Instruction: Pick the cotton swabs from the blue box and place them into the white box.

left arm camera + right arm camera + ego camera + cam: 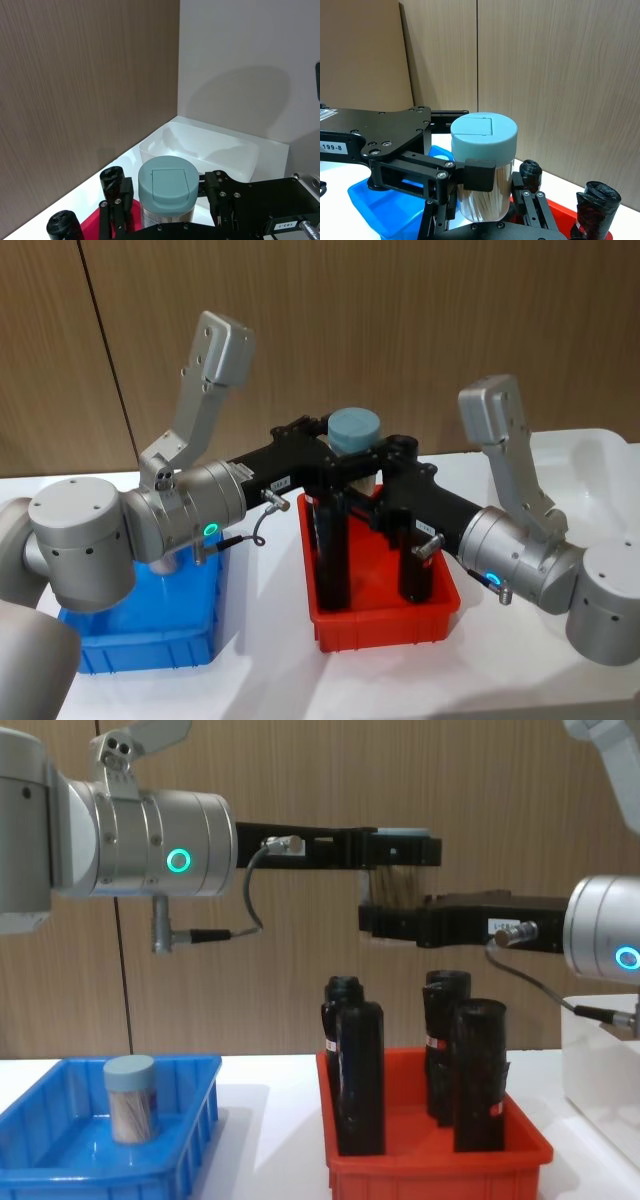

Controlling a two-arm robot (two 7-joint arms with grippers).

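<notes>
Pale grey-blue lid uppermost, the jar of cotton swabs [484, 150] hangs upright in mid-air above the red bin [385, 625] of black bottles [355, 1070], between the blue box [150, 645] and the white box [240, 160]. Its long axis is vertical, with the stems standing on end. The left gripper [400, 848] is letting go of it just under the lid, while the right gripper [392, 920] grips the lower body from the opposite side. One high and one low leaves each arm room, which I read as a hand-over toward the white box. A second jar [131, 1098] stands upright in the blue box.
</notes>
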